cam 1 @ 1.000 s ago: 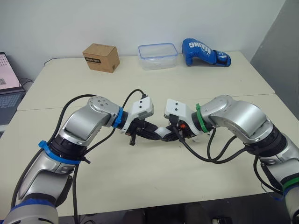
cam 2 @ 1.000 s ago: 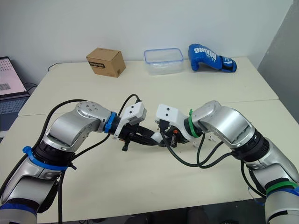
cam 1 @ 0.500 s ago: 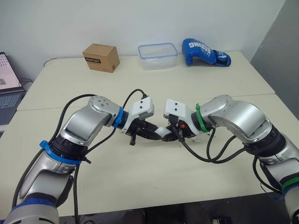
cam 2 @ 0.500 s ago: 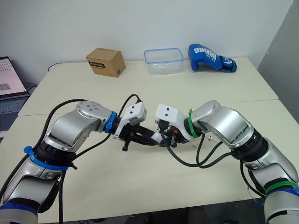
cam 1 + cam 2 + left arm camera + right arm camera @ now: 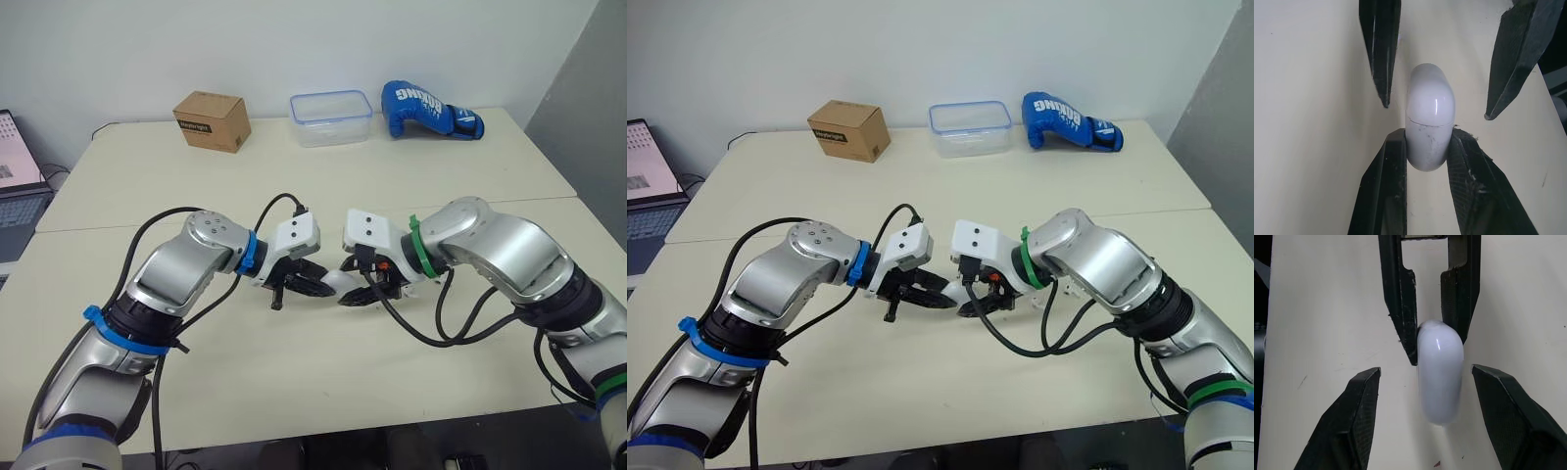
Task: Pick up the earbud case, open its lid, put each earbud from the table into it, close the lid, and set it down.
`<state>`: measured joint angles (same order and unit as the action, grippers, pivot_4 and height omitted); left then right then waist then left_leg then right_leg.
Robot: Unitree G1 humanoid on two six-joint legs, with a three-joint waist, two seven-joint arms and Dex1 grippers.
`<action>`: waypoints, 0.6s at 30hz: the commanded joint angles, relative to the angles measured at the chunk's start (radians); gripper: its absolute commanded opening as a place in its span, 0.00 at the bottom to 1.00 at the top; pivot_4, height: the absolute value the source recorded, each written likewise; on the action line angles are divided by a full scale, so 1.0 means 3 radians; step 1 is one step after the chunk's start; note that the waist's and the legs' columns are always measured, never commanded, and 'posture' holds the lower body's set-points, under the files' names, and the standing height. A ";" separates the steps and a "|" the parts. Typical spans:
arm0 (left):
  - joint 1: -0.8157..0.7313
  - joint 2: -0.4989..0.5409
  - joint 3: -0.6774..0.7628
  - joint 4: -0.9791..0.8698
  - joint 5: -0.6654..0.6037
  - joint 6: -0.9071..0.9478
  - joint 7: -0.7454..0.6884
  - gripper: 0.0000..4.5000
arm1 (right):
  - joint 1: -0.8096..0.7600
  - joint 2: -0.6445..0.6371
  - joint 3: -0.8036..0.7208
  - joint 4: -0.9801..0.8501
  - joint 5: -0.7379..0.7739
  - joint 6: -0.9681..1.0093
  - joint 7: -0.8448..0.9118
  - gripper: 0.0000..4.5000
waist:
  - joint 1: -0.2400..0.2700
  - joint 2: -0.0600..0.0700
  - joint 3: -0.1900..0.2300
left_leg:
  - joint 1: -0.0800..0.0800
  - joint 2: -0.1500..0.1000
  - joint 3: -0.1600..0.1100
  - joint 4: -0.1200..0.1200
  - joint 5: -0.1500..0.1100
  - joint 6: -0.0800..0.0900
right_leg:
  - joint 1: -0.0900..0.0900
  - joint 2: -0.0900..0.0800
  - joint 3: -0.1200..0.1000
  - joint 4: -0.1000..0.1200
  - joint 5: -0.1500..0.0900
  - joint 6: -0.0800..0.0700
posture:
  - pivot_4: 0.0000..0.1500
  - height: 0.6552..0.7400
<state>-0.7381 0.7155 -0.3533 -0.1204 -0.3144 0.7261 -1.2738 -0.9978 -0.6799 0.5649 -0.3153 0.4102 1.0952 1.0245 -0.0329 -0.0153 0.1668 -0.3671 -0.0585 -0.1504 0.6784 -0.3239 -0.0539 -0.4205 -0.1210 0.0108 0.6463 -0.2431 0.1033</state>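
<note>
The white earbud case (image 5: pixel 1431 122) has its lid closed, with the seam visible across its middle. My left gripper (image 5: pixel 312 284) is shut on its lower half and holds it just above the table's centre. My right gripper (image 5: pixel 361 294) faces it from the right. In the right wrist view the right gripper (image 5: pixel 1426 371) is open, one finger on each side of the case (image 5: pixel 1440 377), touching neither side. A small white item (image 5: pixel 1074 287) lies on the table by my right forearm; I cannot tell what it is.
Along the far edge of the table (image 5: pixel 294 372) stand a cardboard box (image 5: pixel 211 120), a clear plastic container (image 5: pixel 331 117) and a blue boxing glove (image 5: pixel 429 110). A laptop (image 5: pixel 18 176) sits off the left side.
My left gripper has shifted slightly nearer and lower with the case. The right gripper's fingers now stand wider apart around the case than before.
</note>
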 commanded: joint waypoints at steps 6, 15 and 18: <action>0.0436 -0.0151 0.0560 -0.0159 -0.0255 -0.0137 0.0340 0.17 | 0.0529 -0.0095 -0.0852 -0.0293 0.0185 -0.0187 -0.0166 0.70 | 0.0005 0.0000 0.0000 | 0.0000 0.0000 0.0000 0.0000 0.0000 0.0000 | 0.0001 -0.0001 0.0000 0.0000 0.0000 0.0000 | 1.00 0.89; 0.0832 -0.0525 0.0914 0.0047 -0.0579 -0.0545 0.0367 0.17 | 0.1008 0.0191 -0.1309 -0.0428 0.0342 -0.0353 -0.0467 0.70 | 0.0010 0.0000 0.0000 | 0.0001 0.0000 0.0003 0.0001 0.0000 0.0000 | 0.0000 -0.0002 0.0003 0.0001 0.0001 -0.0001 | 1.00 0.89; 0.0876 -0.0646 0.0962 0.0150 -0.0619 -0.0718 0.0346 0.17 | 0.1097 0.0269 -0.1370 -0.0454 0.0404 -0.0372 -0.0522 0.70 | 0.0010 -0.0001 -0.0001 | 0.0001 -0.0001 0.0003 0.0001 0.0000 0.0000 | 0.0001 -0.0003 0.0003 0.0000 0.0001 -0.0002 | 1.00 0.89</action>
<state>-0.4759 0.5360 -0.0992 -0.0653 -0.4714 0.5544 -1.1674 -0.6736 -0.6056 0.1956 -0.4151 0.5072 1.0067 0.8790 -0.0299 -0.0155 0.1667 -0.3668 -0.0588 -0.1494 0.6788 -0.3239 -0.0539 -0.4202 -0.1218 0.0117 0.6462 -0.2427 0.1028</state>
